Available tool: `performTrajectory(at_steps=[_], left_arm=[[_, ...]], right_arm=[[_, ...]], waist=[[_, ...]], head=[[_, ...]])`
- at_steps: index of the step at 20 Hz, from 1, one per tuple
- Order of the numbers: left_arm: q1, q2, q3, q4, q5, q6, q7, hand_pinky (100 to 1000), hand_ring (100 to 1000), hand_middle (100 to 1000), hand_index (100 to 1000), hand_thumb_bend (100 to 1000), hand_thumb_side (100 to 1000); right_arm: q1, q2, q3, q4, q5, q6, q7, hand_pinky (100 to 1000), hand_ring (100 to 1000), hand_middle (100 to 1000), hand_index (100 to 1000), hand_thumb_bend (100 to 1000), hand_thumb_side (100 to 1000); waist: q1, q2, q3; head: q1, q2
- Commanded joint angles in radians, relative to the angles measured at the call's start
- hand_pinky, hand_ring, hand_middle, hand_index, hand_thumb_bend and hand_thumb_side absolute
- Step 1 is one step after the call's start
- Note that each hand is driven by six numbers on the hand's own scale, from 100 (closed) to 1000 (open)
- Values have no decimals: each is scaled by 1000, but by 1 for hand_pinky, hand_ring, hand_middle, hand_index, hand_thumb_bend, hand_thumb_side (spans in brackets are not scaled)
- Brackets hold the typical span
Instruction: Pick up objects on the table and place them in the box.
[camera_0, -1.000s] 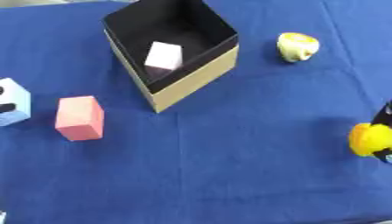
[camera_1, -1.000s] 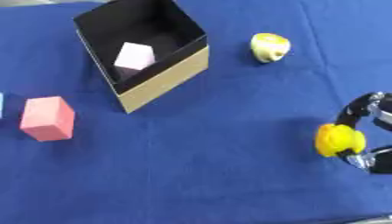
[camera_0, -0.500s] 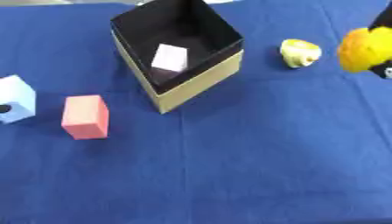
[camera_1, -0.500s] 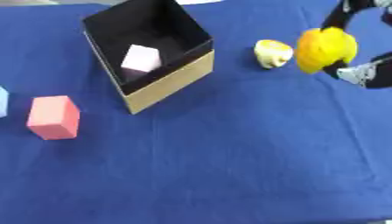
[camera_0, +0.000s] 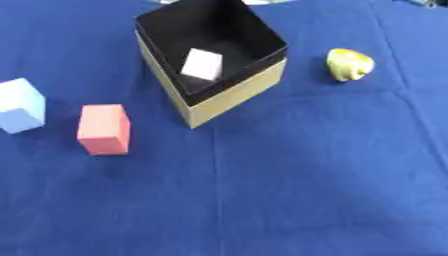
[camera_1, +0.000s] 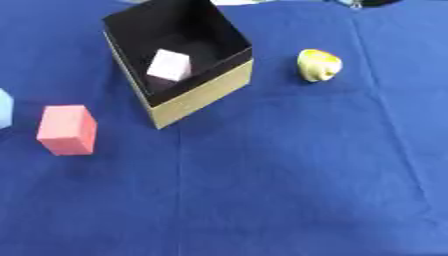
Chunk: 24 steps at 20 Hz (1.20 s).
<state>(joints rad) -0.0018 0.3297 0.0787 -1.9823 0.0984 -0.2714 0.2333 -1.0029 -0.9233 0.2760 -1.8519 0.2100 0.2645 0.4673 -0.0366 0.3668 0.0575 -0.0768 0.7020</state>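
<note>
Twin head-mounted eyes, downward over table (camera_0: 332, 190)

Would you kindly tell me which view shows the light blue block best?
The left eye view: the light blue block shows nearly whole at the cloth's left side. The right eye view catches only a sliver of it at the left edge.

lighting and picture quality, both eye views

light was even and fairly bright, diffuse, from overhead. the blue tablecloth (camera_0: 289, 180) showed no glare, only a faint paler patch toward the lower middle. shadows were soft and short: a dim one at the base of the pink block (camera_0: 103, 129), another under the yellow object (camera_0: 350, 64). the inside of the box (camera_0: 223, 102) read deep black, so the pale cube (camera_0: 202, 64) in it stood out sharply in tone. both views were soft overall, edges smeared, cloth creases barely legible. the light blue block (camera_0: 21, 105) had fuzzy outlines. no strong bending at the edges.
</note>
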Motion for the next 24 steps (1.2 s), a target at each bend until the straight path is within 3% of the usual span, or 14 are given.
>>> performTrajectory(at_steps=[1, 10, 16, 17, 18, 22, 24], left_arm=[[-11, 32, -4, -18, 8, -2, -11, 652, 762, 691, 849, 181, 737], [-33, 40, -12, -18, 18, -1, -23, 652, 761, 690, 848, 183, 737], [-41, 38, -13, -18, 23, -2, -26, 652, 761, 690, 848, 184, 735], [-42, 38, -13, -18, 23, -3, -27, 652, 761, 690, 848, 178, 735], [-43, 37, -13, -18, 24, -3, -27, 652, 761, 690, 848, 183, 735], [-45, 38, -12, -18, 24, -3, -27, 652, 761, 690, 848, 183, 735], [-47, 38, -12, -18, 24, -3, -27, 653, 761, 690, 848, 184, 735]], right_arm=[[-64, 50, 17, 92, 37, -9, 10, 778, 672, 538, 684, 333, 100], [-177, 206, 69, 346, 167, -80, 10, 781, 688, 561, 702, 355, 100], [-180, 251, 100, 419, 209, -116, 22, 784, 695, 568, 706, 379, 100], [-179, 255, 106, 426, 216, -123, 27, 785, 697, 571, 708, 425, 100], [-178, 259, 111, 432, 223, -129, 32, 785, 699, 573, 709, 389, 100], [-177, 267, 121, 443, 240, -149, 49, 789, 708, 584, 715, 411, 100], [-175, 269, 124, 446, 242, -157, 61, 798, 737, 620, 736, 435, 139]], waist=[[-4, -13, 14], [-21, 1, 60], [-22, 6, 76], [-22, 7, 79], [-22, 8, 81], [-24, 10, 85], [-26, 10, 87]], head=[[-22, -17], [-60, -38], [-74, -45], [-76, -47], [-77, -48], [-77, -47], [-75, -47]])
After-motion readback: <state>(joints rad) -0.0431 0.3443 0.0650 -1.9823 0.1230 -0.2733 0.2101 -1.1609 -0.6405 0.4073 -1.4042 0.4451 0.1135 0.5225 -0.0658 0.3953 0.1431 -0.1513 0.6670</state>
